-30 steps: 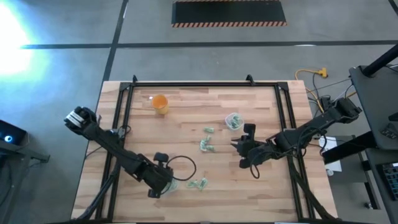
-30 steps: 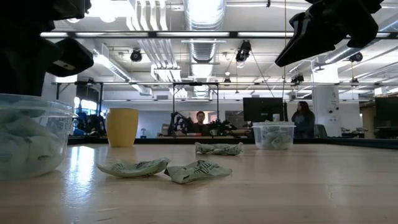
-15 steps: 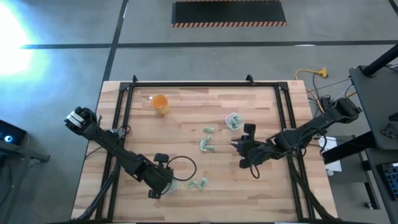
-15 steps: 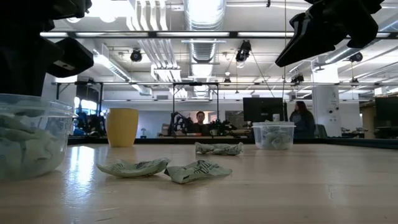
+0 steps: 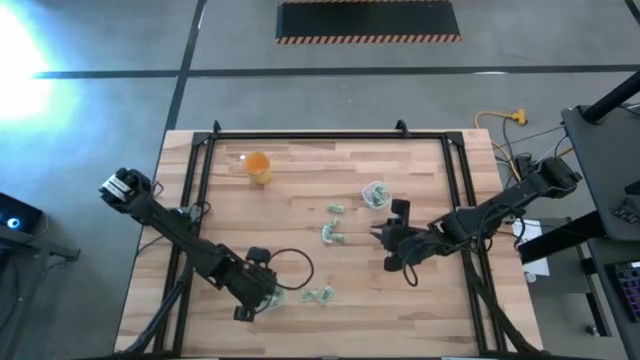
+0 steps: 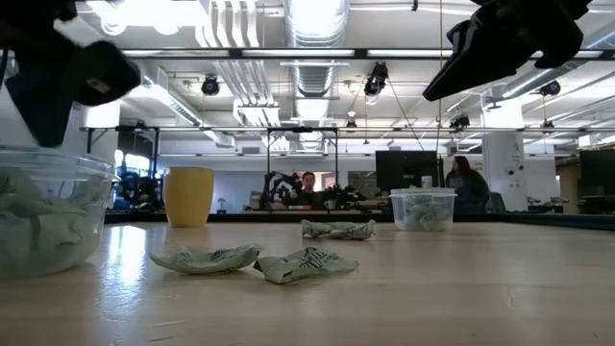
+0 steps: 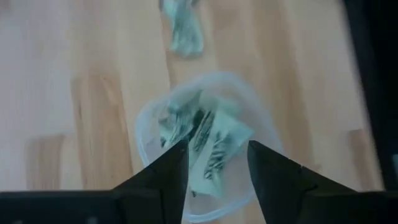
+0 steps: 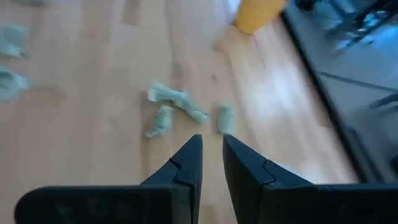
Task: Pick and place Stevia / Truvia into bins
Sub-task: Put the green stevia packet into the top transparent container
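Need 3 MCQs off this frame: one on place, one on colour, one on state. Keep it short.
1. Where is the left pincer?
A. over the near clear cup
B. over the orange cup
C. off the table

2. What colour is the cup at the table's far left?
A. blue
B. orange
C. black

3. How are the left pincer's fingers?
A. shut on a sachet
B. open, holding nothing
C. clamped on the cup rim

Answers:
1 A, the left wrist view looks straight down into the near clear cup.
2 B, the orange cup shows in the high view.
3 B, the fingers stand apart above sachets lying in the cup.
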You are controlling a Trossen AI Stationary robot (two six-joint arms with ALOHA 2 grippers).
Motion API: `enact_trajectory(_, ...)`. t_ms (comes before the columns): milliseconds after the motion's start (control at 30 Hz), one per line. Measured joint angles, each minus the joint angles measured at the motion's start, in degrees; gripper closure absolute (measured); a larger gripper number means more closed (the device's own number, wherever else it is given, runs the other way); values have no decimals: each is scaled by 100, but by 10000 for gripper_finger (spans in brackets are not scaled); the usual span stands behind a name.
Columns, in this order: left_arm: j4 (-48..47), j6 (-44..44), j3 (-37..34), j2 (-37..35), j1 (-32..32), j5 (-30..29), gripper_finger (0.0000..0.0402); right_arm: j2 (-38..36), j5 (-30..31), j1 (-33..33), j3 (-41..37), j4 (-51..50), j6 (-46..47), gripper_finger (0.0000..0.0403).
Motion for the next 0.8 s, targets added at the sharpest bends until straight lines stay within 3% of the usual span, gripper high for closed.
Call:
enact_trajectory(100, -34, 283, 150, -282, 0, -69, 254, 86, -570, -32, -73, 472, -151, 348)
enact_trajectory(233, -133, 1003, 198, -694, 0, -732, 254, 461, -1169, -99, -151, 1171, -628, 349)
enact_trajectory(333, -84, 1446, 169, -1050, 0, -1734, 254, 880, -1198, -145, -152, 1589, -939, 349)
enact_trajectory(533, -111, 1518, 7, -1550, 20, -3785, 254, 1689, -1198, -357, -39, 1746, -1265, 349)
enact_trajectory(800, -65, 1468, -129, -1629, 15, -3934, 254, 2231, -1196, -962, 118, 1886, -500, 328)
